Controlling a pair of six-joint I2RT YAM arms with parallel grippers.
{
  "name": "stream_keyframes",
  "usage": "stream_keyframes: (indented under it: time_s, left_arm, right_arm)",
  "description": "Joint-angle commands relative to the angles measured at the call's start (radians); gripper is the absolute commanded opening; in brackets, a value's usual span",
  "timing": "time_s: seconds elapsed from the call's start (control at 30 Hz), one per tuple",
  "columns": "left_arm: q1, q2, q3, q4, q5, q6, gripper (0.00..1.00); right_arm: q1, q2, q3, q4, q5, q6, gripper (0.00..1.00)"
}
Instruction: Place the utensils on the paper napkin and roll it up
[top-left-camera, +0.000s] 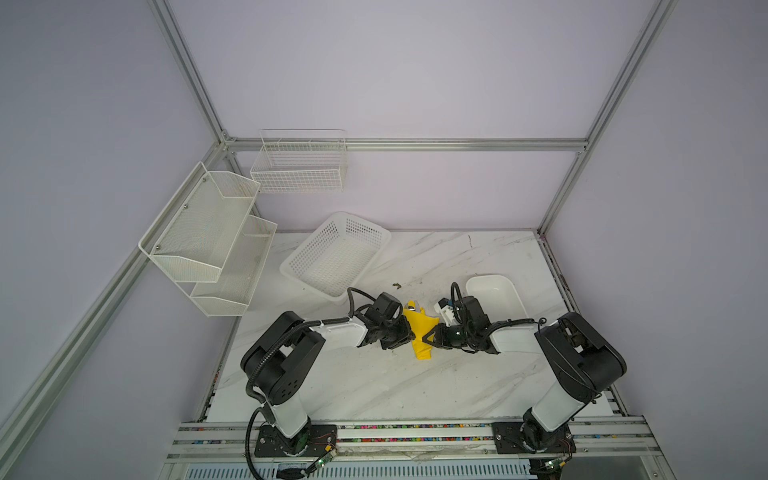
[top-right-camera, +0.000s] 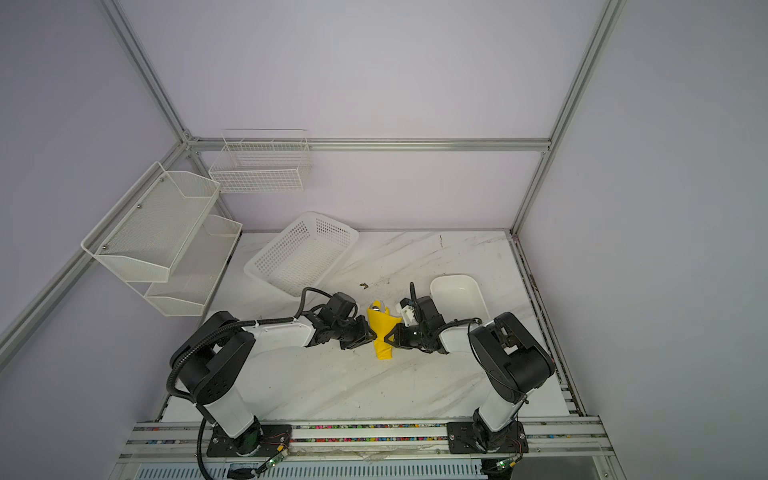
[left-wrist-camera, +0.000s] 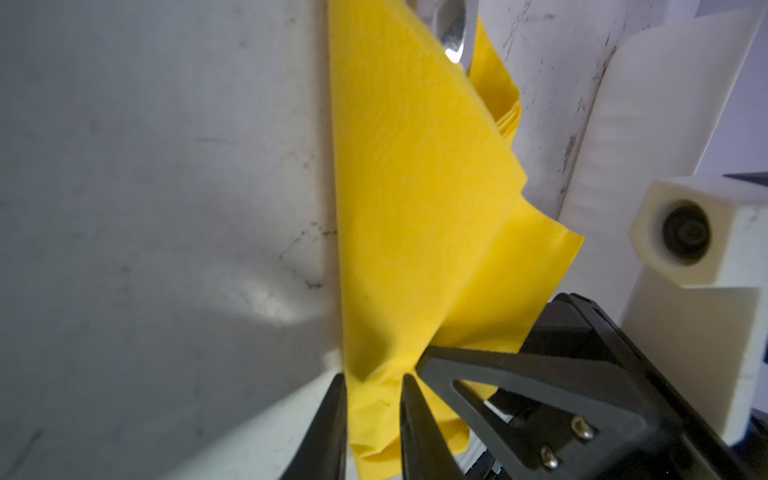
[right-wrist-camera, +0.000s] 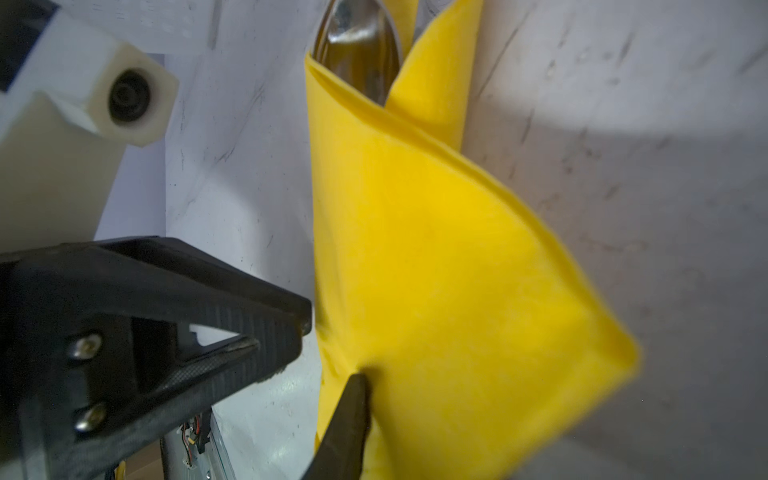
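We see the bright yellow paper napkin (top-left-camera: 420, 332) (top-right-camera: 381, 332) lying on the white marble-patterned table (top-left-camera: 374, 382) (top-right-camera: 332, 382), about midway between left and right. It is wrapped into a loose cone, wide at its far end and narrow at its near end.

At the far end the shiny silver metal utensils (top-left-camera: 411, 308) (top-right-camera: 376, 308) poke out of the wrap. The left wrist view (left-wrist-camera: 455, 33) and the right wrist view (right-wrist-camera: 361, 50) show a rounded bowl like a spoon's. The rest is hidden in the paper, so we cannot tell the pieces apart.

The left gripper (top-left-camera: 411, 335) (top-right-camera: 372, 335) reaches in from the left. In its wrist view its two black fingers (left-wrist-camera: 332, 424) stand close together, closing on the bunched near part of the napkin (left-wrist-camera: 415, 208).

The right gripper (top-left-camera: 428, 337) (top-right-camera: 389, 337) meets it from the right. In its wrist view one finger (right-wrist-camera: 349, 415) presses into creased paper (right-wrist-camera: 436, 270) and the other is hidden behind a lifted flap. The left wrist view shows yellow passing between its fingers, so we read it as pinching that flap.

The white perforated plastic basket (top-left-camera: 336, 253) (top-right-camera: 301, 251) sits on the far left of the table. The smooth white plastic tray (top-left-camera: 496, 295) (top-right-camera: 459, 297) sits to the right, behind the right arm.
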Motion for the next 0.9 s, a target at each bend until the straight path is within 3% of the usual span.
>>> stream_keyframes:
  time_s: [0.0,0.6,0.87]
  left_arm:
    - [-0.001,0.017,0.133,0.057,0.055,0.035,0.22]
    - [-0.016,0.145,0.203,0.018,0.054,0.051,0.18]
    - [-0.030,0.157,0.203,0.004,0.043,0.049,0.17]
  right_arm:
    - [0.006,0.010,-0.042,-0.019,0.009,0.014,0.19]
    - [0.005,-0.033,-0.043,-0.063,0.033,0.032,0.22]
    - [0.006,-0.165,-0.076,-0.123,0.033,0.098,0.46]
